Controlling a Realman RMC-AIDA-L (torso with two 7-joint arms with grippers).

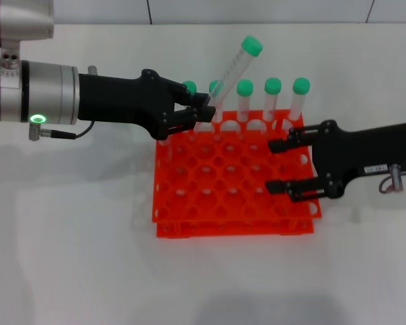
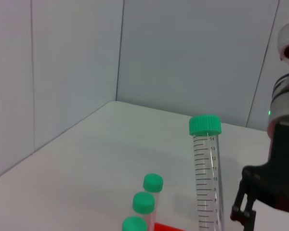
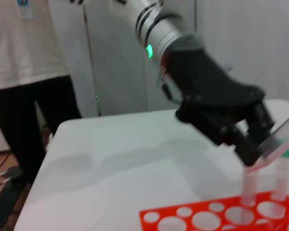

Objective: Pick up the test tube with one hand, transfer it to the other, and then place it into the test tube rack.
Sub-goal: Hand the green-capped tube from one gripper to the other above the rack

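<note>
My left gripper (image 1: 203, 112), unlabelled, is shut on the lower part of a clear test tube (image 1: 233, 71). The tube leans up and to the right, its green cap (image 1: 252, 46) high above the back row of the orange rack (image 1: 230, 227). The left wrist view shows the tube (image 2: 207, 178) with its cap (image 2: 205, 126). The right wrist view shows the left gripper (image 3: 253, 147) pinching the tube (image 3: 284, 137) above the rack (image 3: 183, 219). My right gripper (image 1: 279, 166), with the white label, is open and empty over the rack's right side.
Several more green-capped tubes (image 1: 273, 101) stand in the rack's back row; three caps (image 2: 143, 202) show in the left wrist view. The rack sits on a white table (image 1: 68, 237). A person (image 3: 33, 72) stands beyond the table's near edge.
</note>
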